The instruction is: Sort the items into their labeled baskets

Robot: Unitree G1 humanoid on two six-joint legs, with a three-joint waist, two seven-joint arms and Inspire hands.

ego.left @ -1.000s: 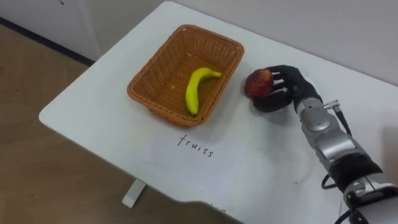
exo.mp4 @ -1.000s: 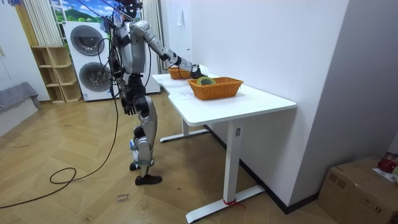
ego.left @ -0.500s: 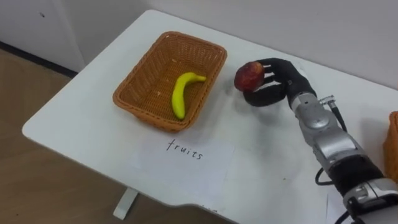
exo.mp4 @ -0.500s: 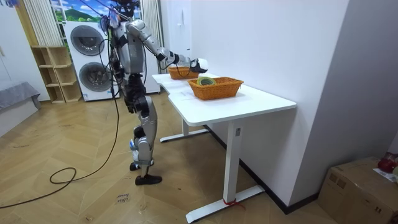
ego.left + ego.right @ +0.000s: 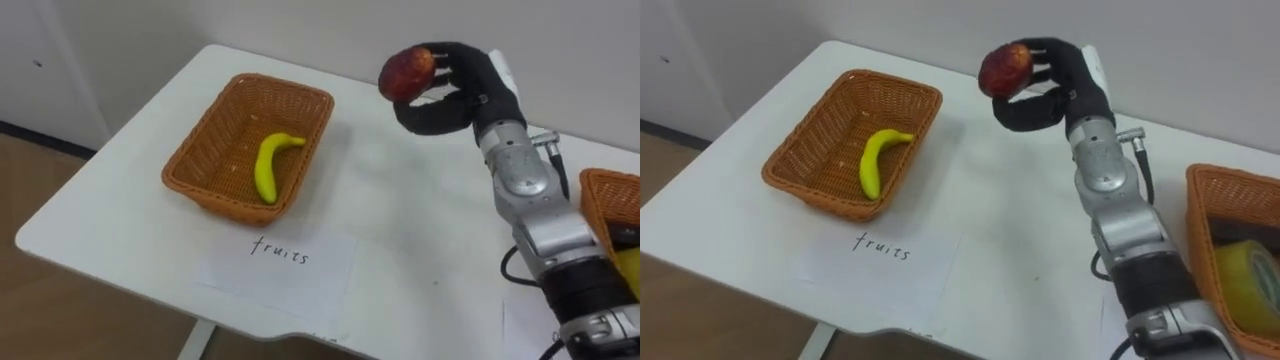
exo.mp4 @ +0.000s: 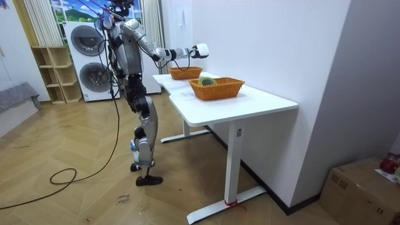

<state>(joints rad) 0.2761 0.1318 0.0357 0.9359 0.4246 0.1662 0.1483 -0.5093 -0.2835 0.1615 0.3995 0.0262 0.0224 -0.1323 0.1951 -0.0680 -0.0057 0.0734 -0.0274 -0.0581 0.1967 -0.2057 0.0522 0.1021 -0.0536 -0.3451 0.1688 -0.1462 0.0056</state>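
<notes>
Up it goes! The right hand has lifted well clear of the white table. Its fingers are curled tight round the red apple, now high in the upper middle of the left eye view. A second ago that hand sat low, just beside the fruit basket's right wall. In the room view the arm was stretched down at tabletop height, and now it stands raised above both baskets.

So the pick is made, and I'd say the carry comes next. The fruit basket waits at left centre with a banana lying in it, above the paper label reading "fruits". The apple hangs up and to the right of that basket, not yet over it.

At the right edge sits the second wicker basket holding a yellow tape roll. The left hand hangs by the hip in the room view, and I cannot make out its state.
</notes>
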